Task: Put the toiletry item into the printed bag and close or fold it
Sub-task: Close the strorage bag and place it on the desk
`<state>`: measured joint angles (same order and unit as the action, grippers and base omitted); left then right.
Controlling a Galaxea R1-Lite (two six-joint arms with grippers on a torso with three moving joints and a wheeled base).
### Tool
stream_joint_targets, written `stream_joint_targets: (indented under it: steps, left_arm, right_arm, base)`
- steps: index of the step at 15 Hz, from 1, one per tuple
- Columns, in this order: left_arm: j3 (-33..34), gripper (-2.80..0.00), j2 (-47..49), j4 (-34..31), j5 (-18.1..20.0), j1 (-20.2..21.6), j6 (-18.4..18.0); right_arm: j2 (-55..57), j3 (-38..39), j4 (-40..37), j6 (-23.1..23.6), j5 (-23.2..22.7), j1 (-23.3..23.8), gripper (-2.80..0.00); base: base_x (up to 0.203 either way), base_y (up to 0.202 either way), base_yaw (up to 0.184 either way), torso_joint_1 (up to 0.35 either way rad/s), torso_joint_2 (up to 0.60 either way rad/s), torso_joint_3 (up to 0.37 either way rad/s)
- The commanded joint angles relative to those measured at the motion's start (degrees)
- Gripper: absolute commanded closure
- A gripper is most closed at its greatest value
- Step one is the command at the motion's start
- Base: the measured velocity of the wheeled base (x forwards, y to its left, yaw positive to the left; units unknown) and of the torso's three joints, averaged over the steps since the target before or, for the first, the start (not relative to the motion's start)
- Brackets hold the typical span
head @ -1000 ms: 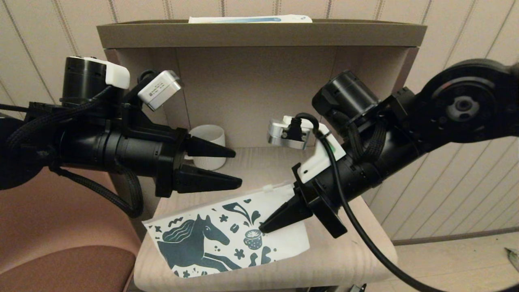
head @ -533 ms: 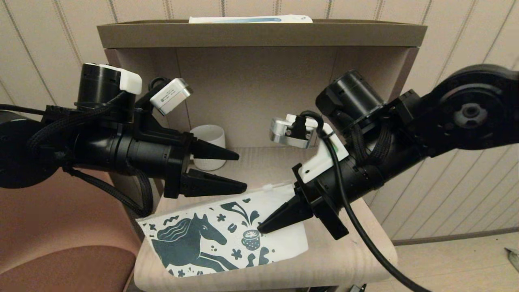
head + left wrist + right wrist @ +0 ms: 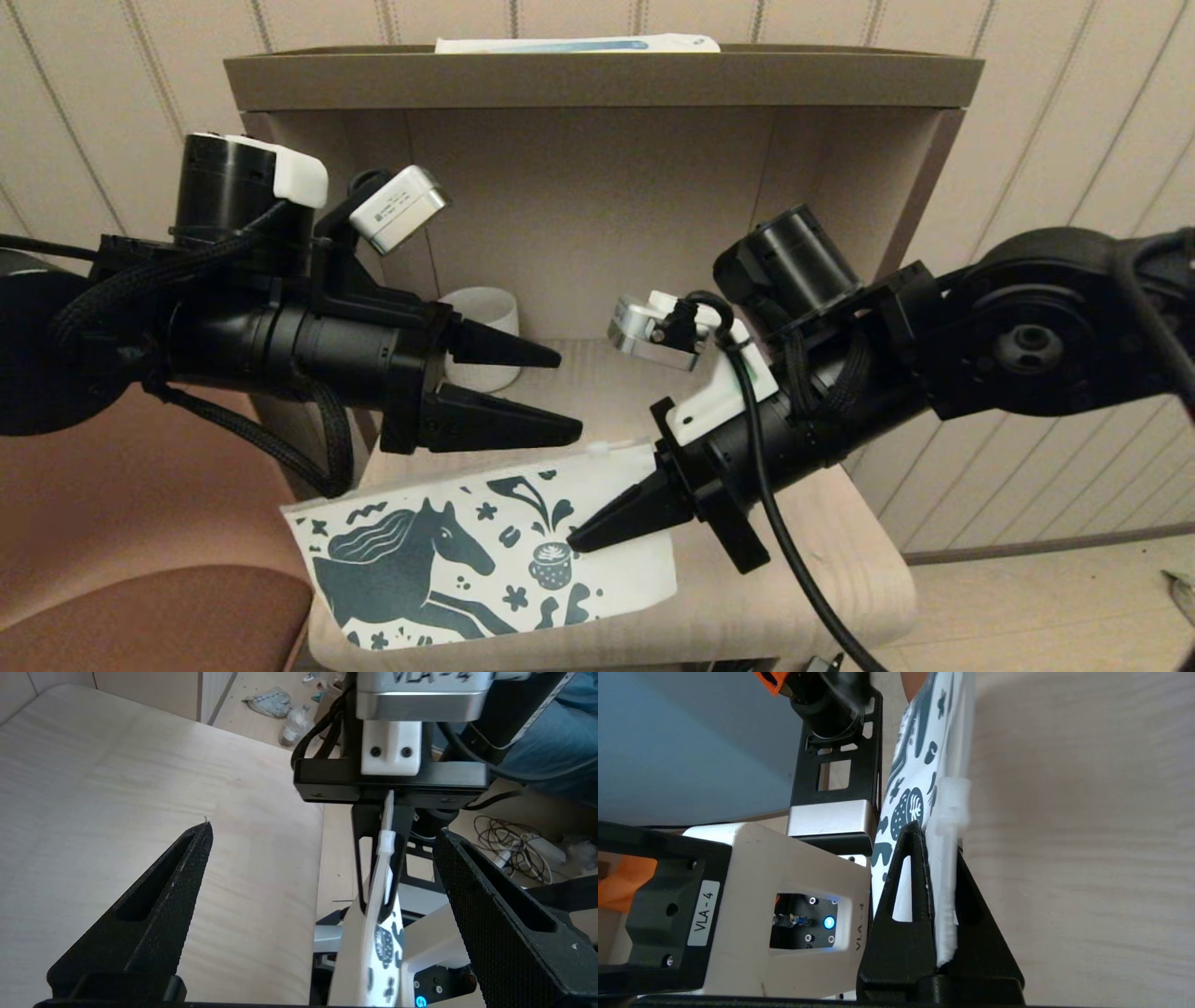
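Two grippers over one small wooden table point(image 3: 840, 560), seen from the head camera. Right gripper point(image 3: 583, 539) pinched on the zipper edge of the printed bag point(image 3: 448, 560), holding it tilted with its lower corner hanging past the table's front left edge. Left gripper point(image 3: 560, 392) spread wide, empty, hovering just above the bag's upper edge. Cream mug point(image 3: 485, 317) at the back of the recess; long white-and-blue box point(image 3: 579, 43) on the top shelf. No small white tube anywhere in sight.

From the left wrist: both black fingers point(image 3: 154, 900) wide apart, nothing between them; bag point(image 3: 380, 933) edge-on ahead, white slider up, clamped by the other gripper.

From the right wrist: jaws pressed together on the bag's point(image 3: 915, 765) zipper strip, white slider point(image 3: 952, 805) just beyond the tips.

Probably late in the task: tube likely already inside, though unconfirmed, since the pouch looks flat. Zipper appears shut along the visible stretch; setting down or folding possibly left.
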<state>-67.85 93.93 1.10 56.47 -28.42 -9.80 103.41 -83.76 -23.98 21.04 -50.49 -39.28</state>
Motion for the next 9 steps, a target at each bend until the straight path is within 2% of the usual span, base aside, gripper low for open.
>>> stream_joint_targets:
  steps: [1, 9]
  left_arm:
    - [0.2, -2.80, -0.4, 0.0, 0.3, -0.1, 0.0]
    - [1.0, -2.80, -0.8, -0.3, 0.1, -1.8, -0.2]
  right_arm:
    - [0.0, -0.1, -0.1, 0.2, -0.3, 0.0, 0.00]
    - [-0.2, -0.5, 2.8, -2.1, -2.2, 0.1, 0.00]
  base:
    - [0.000, 0.000, 0.000, 0.000, 0.00, 0.000]
    - [0.000, 0.000, 0.000, 0.000, 0.00, 0.000]
